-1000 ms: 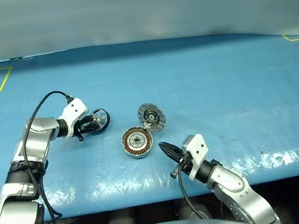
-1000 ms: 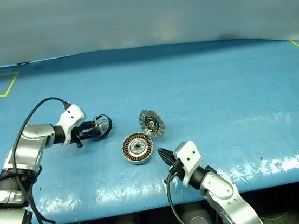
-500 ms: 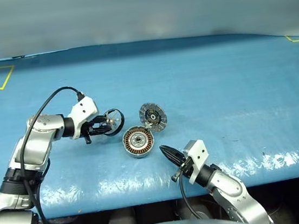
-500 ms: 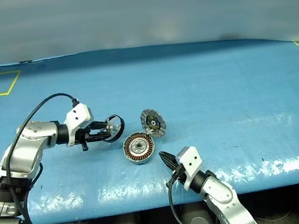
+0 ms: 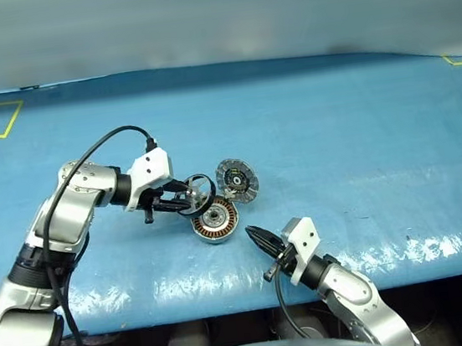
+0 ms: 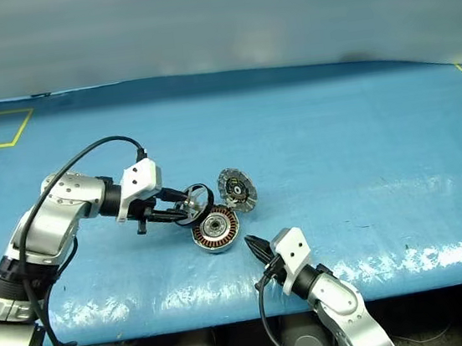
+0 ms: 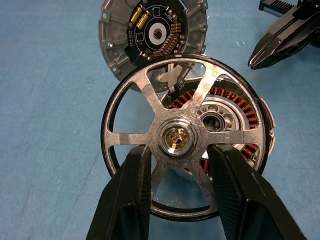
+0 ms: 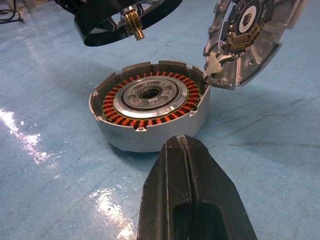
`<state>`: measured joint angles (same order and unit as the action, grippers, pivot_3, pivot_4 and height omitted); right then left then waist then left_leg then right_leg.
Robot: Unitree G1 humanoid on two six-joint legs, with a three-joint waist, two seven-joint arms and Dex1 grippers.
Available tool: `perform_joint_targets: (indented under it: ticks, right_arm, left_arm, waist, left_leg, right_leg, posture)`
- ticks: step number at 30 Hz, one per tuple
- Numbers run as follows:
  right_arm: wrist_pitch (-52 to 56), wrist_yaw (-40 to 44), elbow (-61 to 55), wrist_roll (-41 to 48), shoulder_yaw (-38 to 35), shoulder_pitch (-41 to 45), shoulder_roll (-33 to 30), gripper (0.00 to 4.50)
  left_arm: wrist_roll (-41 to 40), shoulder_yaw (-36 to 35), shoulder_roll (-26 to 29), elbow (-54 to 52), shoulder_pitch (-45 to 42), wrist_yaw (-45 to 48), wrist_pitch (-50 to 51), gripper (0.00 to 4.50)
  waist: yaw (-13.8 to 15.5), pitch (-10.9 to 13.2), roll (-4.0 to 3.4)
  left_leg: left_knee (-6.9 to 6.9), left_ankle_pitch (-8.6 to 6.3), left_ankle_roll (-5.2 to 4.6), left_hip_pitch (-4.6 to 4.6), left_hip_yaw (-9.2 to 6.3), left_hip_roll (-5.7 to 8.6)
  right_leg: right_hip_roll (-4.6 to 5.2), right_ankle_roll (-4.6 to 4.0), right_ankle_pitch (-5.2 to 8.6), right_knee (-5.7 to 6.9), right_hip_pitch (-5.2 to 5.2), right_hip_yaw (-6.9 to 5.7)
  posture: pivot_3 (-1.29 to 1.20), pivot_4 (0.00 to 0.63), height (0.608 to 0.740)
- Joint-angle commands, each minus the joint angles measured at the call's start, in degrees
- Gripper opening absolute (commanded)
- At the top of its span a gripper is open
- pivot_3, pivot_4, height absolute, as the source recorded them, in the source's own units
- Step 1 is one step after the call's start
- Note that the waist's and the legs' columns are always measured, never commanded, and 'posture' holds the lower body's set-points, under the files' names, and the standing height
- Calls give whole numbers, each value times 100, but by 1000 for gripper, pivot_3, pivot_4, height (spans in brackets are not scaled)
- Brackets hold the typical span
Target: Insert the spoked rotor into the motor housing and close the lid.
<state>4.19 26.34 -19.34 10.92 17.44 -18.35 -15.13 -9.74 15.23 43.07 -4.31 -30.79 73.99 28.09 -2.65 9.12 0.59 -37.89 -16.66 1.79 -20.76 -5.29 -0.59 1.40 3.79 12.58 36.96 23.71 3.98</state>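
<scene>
While the motor housing sits on the blue table with its copper windings facing up, the left gripper holds the spoked rotor in the air just above the housing, toward its left edge. In the left wrist view the two black fingers are partly closed around the rotor's hub, one on each side, and the rotor's rim overlaps the housing's ring of windings beneath it. In the right wrist view a brass shaft tip points down from the rotor's centre, clear of the housing and not yet in its central hole.

Hinged to the housing's far right edge, the lid stands open and tilted up, its inner face with the dark centre turned toward the housing.

Just right of the housing and nearer the table's front edge, the right gripper has its fingers pressed fully together, holding nothing, tips pointing at the housing's near side without touching it.
</scene>
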Motion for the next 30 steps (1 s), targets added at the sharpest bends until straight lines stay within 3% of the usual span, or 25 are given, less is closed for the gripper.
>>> perform_joint_targets:
  ticks: [1, 12, 30]
  right_arm:
    - [-92, 100, -95, 87, 23, 2, 40, 0]
    - [-12, 159, -76, 73, 86, 51, 50, 0]
    - [87, 26, -6, 24, 78, 111, 134, 0]
  left_arm:
    - [-51, 140, -52, -245, -111, 148, -250, 1441]
    - [166, 511, -459, 84, -276, 70, -709, 1441]
    - [529, 597, -300, 428, -293, 133, -956, 1441]
  waist:
    - [0, 0, 0]
    - [28, 0, 0]
    - [38, 0, 0]
  left_leg:
    - [0, 0, 0, 0, 0, 0]
    - [-7, 0, 0, 2, 0, 0]
    - [-8, 0, 0, 4, 0, 1]
  right_leg:
    - [0, 0, 0, 0, 0, 0]
    - [-1, 0, -1, 3, -3, 1]
    - [-1, 0, -1, 6, -4, 2]
  posture:
    - [0, 150, 740]
    - [0, 150, 740]
    - [0, 150, 740]
